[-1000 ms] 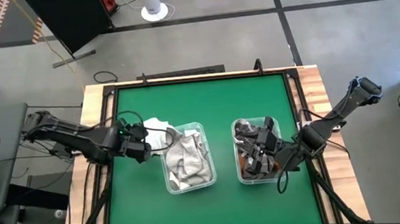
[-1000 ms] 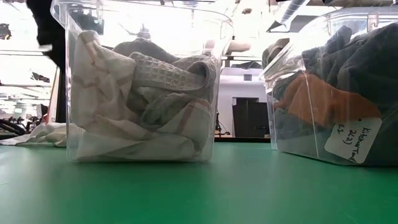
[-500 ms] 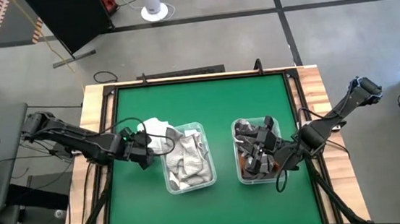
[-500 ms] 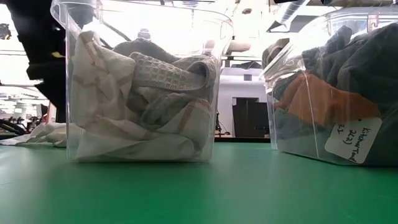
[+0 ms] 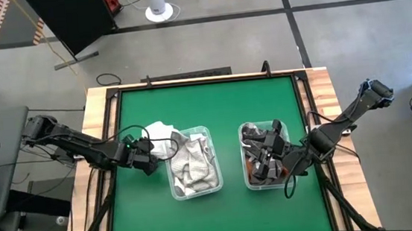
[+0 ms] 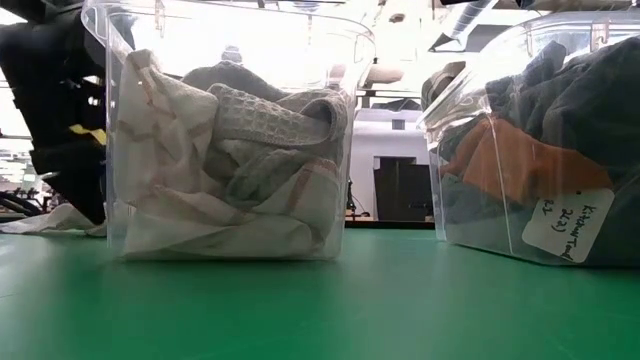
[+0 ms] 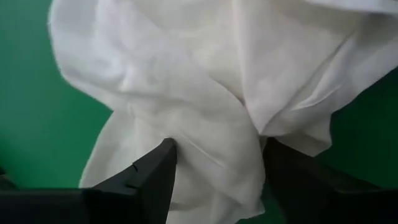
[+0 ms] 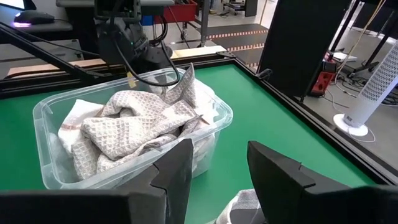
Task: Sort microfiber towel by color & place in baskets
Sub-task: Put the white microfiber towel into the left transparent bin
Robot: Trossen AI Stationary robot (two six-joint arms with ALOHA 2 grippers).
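Observation:
A white towel lies crumpled on the green mat just beyond the left basket's far left corner. That clear tub holds light waffle-weave towels. The right basket holds dark towels. My left gripper is open and low over the white towel, with a bunch of cloth between its fingers. In the low view the left arm stands left of the left basket. My right gripper hangs open above the right basket, with nothing between its fingers. My left gripper stands astride a bunched fold of the white towel, coming from above and slanting down. The cloth reaches the inner sides of both open fingers. The towel lies slack on the mat.
A label is stuck on the right basket's wall. The two tubs stand side by side mid-table, with bare green mat beyond them and at the near edge. A black frame borders the mat.
My left gripper has come down beside the left basket onto the white towel, staying open. The towel and both baskets have kept their places.

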